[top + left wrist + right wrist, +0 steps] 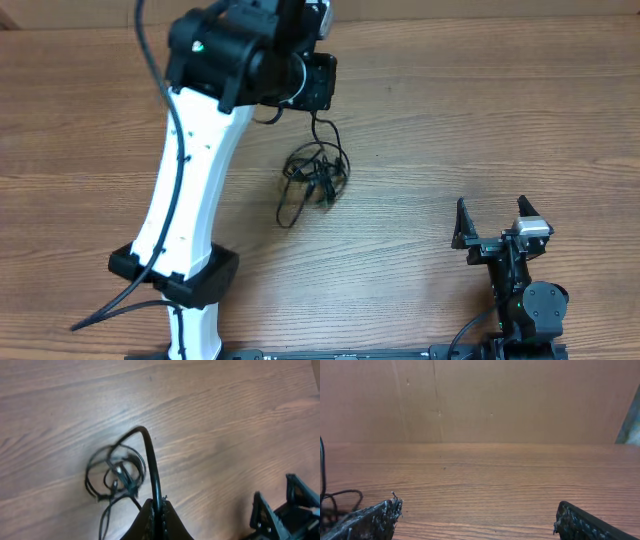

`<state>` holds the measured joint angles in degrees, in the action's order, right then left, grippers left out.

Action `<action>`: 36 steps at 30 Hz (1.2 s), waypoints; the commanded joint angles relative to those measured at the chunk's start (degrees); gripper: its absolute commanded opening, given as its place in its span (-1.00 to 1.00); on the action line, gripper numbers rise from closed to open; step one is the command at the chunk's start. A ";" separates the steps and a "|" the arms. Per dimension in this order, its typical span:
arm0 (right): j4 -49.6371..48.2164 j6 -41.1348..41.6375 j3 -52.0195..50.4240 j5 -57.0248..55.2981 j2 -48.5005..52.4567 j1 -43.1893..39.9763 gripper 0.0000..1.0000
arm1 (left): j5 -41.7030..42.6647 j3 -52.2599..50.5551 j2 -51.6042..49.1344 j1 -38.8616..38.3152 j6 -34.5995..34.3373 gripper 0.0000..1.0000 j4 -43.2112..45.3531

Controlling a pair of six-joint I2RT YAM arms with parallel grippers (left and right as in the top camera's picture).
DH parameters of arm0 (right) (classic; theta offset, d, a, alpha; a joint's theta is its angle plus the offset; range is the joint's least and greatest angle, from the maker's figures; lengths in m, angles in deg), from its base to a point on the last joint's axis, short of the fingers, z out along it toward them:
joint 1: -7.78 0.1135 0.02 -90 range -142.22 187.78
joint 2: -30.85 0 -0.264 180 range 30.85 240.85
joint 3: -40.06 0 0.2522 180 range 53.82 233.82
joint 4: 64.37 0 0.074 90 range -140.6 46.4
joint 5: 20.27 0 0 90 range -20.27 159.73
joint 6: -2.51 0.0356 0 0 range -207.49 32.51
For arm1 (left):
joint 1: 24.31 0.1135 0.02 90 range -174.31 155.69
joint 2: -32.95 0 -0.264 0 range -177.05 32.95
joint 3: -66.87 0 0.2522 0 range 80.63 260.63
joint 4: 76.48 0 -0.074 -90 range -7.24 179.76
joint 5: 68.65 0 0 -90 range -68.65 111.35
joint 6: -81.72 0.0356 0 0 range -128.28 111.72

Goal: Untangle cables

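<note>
A tangle of thin black cables (312, 178) lies on the wooden table near its middle. One strand rises from it to my left gripper (318, 110), which is shut on that strand above the tangle's far side. In the left wrist view the cable (151, 467) runs up between the closed jaws (158, 506), with the tangle (116, 476) on the table to the left. My right gripper (492, 222) is open and empty at the front right, apart from the cables. In the right wrist view its jaws (477, 512) are wide apart, and a bit of cable (335, 497) shows at far left.
The left arm's white body (185, 190) slants across the left half of the table. A brown wall (480, 400) stands behind the table's far edge. The right arm's base (530, 310) sits at the front right edge.
</note>
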<state>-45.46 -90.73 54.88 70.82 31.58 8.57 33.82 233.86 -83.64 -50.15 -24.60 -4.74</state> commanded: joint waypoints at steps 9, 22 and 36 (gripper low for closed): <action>-0.33 -0.22 -0.57 -0.37 -0.55 0.00 1.00 | -17.03 8.87 7.91 1.07 -5.09 -0.92 -0.48; -0.33 -0.22 -0.57 -0.37 -0.55 0.00 1.00 | 4.44 0.09 5.33 1.95 -6.82 -0.92 4.37; -0.33 -0.22 -0.57 -0.39 -0.57 0.00 1.00 | -17.88 2.12 6.78 1.11 -8.17 -0.92 -2.23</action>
<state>-45.44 -90.73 54.88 70.82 31.58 8.55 36.12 239.59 -75.49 -46.13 -33.67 -7.08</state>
